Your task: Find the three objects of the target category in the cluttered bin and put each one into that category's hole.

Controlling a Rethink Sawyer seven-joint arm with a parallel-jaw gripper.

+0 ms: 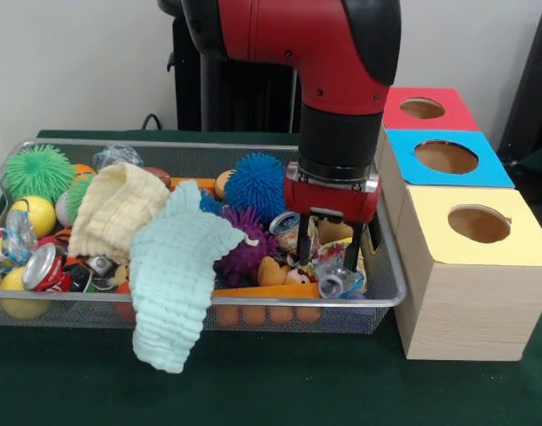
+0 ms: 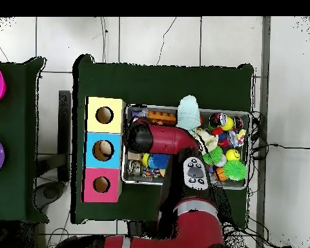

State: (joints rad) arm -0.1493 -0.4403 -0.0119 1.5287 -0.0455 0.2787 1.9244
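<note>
The red and black arm (image 1: 341,80) is down in the wire mesh bin (image 1: 390,288) at its end nearest the boxes, and the claw (image 1: 328,257) hangs with its two dark fingers (image 1: 304,244) apart, straddling a heap of shiny crinkled wrappers (image 1: 328,266) without clamping anything. Just beside it sit a purple spiky ball (image 1: 244,244) and, behind that, a blue spiky ball (image 1: 255,184). A pale mint knitted cloth (image 1: 173,284) spills over the bin's front wall onto the green bench (image 1: 279,386), with a cream knitted cloth (image 1: 115,209) lying next to it. At the far end there's a green spiky ball (image 1: 38,170), a yellow ball (image 1: 35,213) and a crushed red can (image 1: 44,266); its printing is too small to read. An orange toy block strip (image 1: 266,312) runs along the front wall. Beside the bin stand three wooden boxes in a row, each with a round hole in its lid: the yellow box (image 1: 470,266) nearest the camera, then the blue box (image 1: 443,160), then the red box (image 1: 426,108). None carries any visible label. From overhead, the arm covers the box end of the bin.
</note>
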